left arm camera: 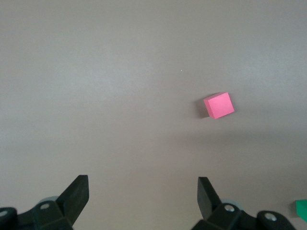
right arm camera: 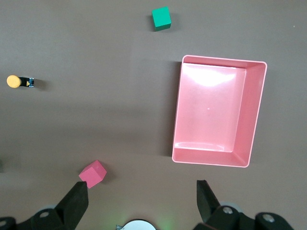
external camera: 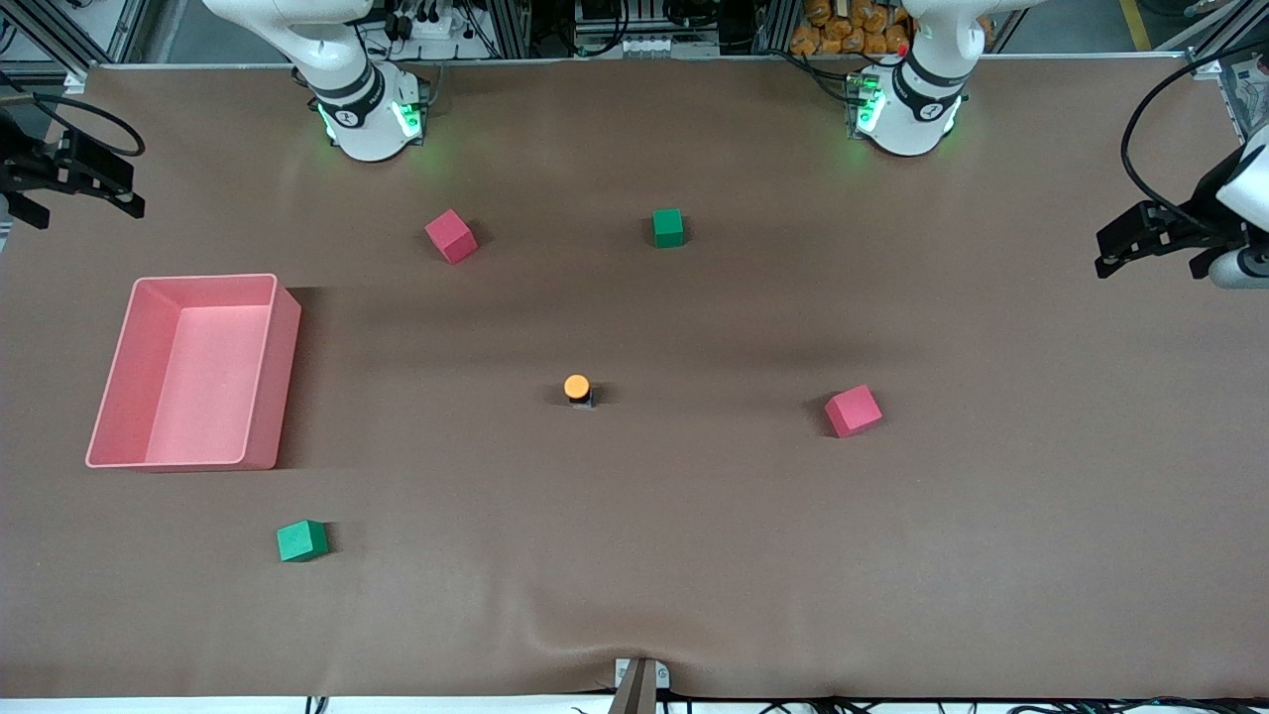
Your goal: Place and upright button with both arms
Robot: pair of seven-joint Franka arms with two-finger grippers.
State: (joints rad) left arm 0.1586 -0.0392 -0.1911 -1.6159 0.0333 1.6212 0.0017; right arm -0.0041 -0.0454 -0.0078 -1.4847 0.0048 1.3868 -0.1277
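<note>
The button (external camera: 577, 389) sits at the middle of the table, its orange cap above the small black body, apparently upright. It shows small in the right wrist view (right arm camera: 19, 82) and is out of the left wrist view. My right gripper (external camera: 74, 183) hangs high over the table edge at the right arm's end, open and empty (right arm camera: 143, 196). Over the table edge at the left arm's end hangs my left gripper (external camera: 1155, 238), also open with nothing between its fingers (left arm camera: 143, 191). Both arms are far from the button.
A pink bin (external camera: 283, 377) (right arm camera: 211, 157) stands empty toward the right arm's end. Two red cubes (external camera: 451, 235) (external camera: 853, 411) and two green cubes (external camera: 668, 227) (external camera: 301, 540) lie scattered around the button. One red cube (left arm camera: 218, 105) shows in the left wrist view.
</note>
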